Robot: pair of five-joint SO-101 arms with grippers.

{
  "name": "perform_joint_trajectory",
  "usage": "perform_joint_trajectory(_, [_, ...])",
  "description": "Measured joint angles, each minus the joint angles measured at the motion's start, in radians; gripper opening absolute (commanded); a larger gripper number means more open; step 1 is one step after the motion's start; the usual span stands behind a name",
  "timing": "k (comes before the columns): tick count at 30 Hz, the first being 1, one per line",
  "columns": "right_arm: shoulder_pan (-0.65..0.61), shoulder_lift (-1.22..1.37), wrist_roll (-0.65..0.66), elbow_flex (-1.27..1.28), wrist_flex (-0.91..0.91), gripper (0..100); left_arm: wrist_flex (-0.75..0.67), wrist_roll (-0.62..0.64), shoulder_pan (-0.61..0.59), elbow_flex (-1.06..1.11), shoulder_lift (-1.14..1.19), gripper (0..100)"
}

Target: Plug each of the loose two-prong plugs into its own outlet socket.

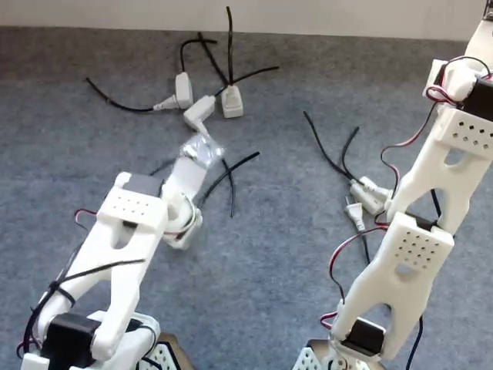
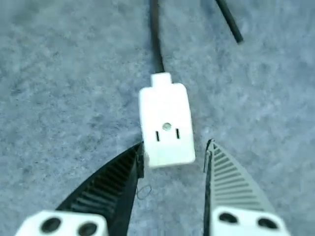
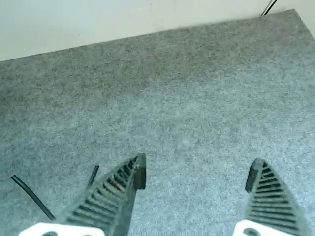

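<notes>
Three white outlet sockets on black cords lie at the far left of the grey carpet: one [image 1: 183, 90], a middle one [image 1: 199, 112] and one [image 1: 233, 101]. My left gripper [image 1: 199, 151] hovers over another socket. In the left wrist view that socket [image 2: 166, 123] lies face up with its two slots showing, and its near end sits between the open fingers of the left gripper [image 2: 174, 153], close to one fingertip [image 2: 138, 157]. Two white two-prong plugs [image 1: 368, 190] [image 1: 354, 213] lie beside the right arm. The right gripper [image 3: 196, 173] is open over bare carpet.
Loose black cords [image 1: 231, 173] cross the carpet near the left gripper, and others [image 1: 331, 154] trail from the plugs. Black cord ends [image 3: 29, 196] lie by the right gripper. A pale wall [image 3: 123, 19] borders the carpet's far edge.
</notes>
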Motion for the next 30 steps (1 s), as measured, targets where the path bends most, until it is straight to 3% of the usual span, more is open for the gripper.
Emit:
perform_joint_trajectory(8, [-0.003,0.0,0.0,0.0,0.0,32.2,-0.239,-0.046,-0.094,0.129,0.0,21])
perform_joint_trajectory(19, [-0.005,0.0,0.0,0.0,0.0,32.2,-0.288,-0.044,-0.181,0.121,0.0,21])
perform_joint_trajectory(30, [-0.005,0.0,0.0,0.0,0.0,32.2,-0.31,-0.044,-0.279,-0.044,0.0,21])
